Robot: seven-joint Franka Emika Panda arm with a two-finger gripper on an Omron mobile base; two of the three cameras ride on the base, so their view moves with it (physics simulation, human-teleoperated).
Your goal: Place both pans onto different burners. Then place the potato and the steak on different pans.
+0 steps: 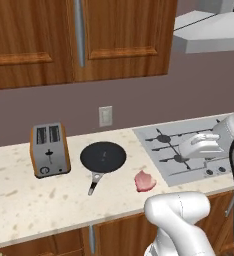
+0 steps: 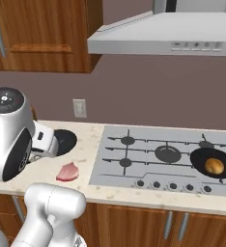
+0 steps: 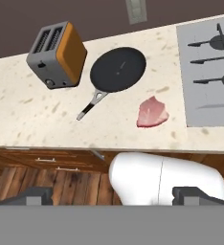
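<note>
A long pale speckled desk (image 1: 19,210) is seen under brown wall cupboards (image 1: 34,40). A grey steel cooktop (image 2: 148,171) is set into the desk, with black burners (image 2: 167,153) under thin grates. In the left base view the right part of the cooktop is hidden by the white arm. A grey hood (image 2: 163,36) is hung above it.

One black pan (image 3: 117,70) is laid on the desk between the toaster (image 1: 49,149) and the cooktop, with its handle pointed to the front edge. In the right base view this pan is half hidden by the arm. The other pan (image 2: 202,157) is set on the front right burner, and its right side is cut off by the picture edge. The potato (image 2: 214,166) is seen inside that pan.

The pink steak (image 3: 152,113) is laid on the desk, just beside the cooktop and near the first pan, but not touching it.

The jaws of the gripper (image 3: 116,196) are held wide open, high above the desk, with nothing between them. Only the dark tips can be made out.
</note>
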